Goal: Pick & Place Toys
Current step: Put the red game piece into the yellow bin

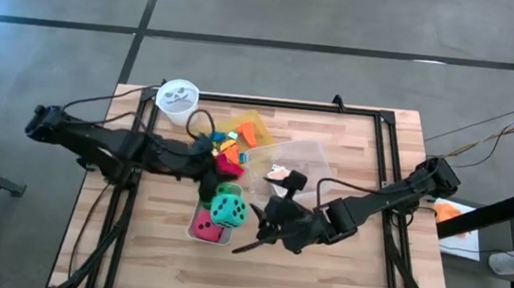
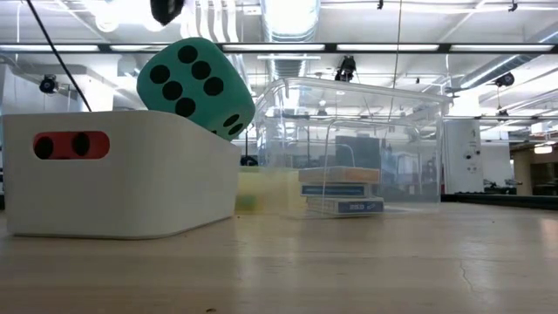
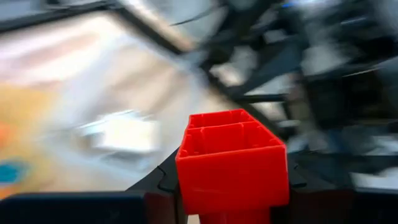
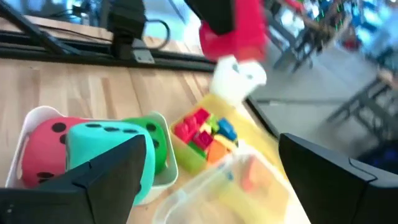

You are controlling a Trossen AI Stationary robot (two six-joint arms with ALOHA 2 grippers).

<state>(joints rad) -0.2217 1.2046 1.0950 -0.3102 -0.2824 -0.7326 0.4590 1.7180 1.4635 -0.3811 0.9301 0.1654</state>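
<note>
Two arms reach toward the middle of my overhead picture. From the left edge comes the left arm, its left gripper [image 1: 225,165] closed on a red block [image 3: 231,160], carried just above the white bin [image 1: 193,233] at centre. In the left wrist picture that block fills the lower middle: a hollow, ribbed two-cell brick, open ends facing the camera, its long axis running away from the lens. I judge it light, stiff and slick, best pinched across its flat side walls, as it is now.

Below it in the overhead view, the white bin holds a red die [image 1: 207,224] and a teal die [image 1: 228,206]; the teal one leans tilted over the rim, seen clearly at upper left of the table-level picture. A green die [image 4: 155,140] shows behind them in the right wrist picture. The dice look light; I cannot tell how soft they are.

Right of centre sits the clear box [image 1: 305,158], and left of centre sit loose bright blocks [image 1: 229,144] on the yellow tray [image 1: 251,125].

Further right, the right gripper [image 1: 263,232] hovers beside the bin, fingers spread wide, empty.
</note>
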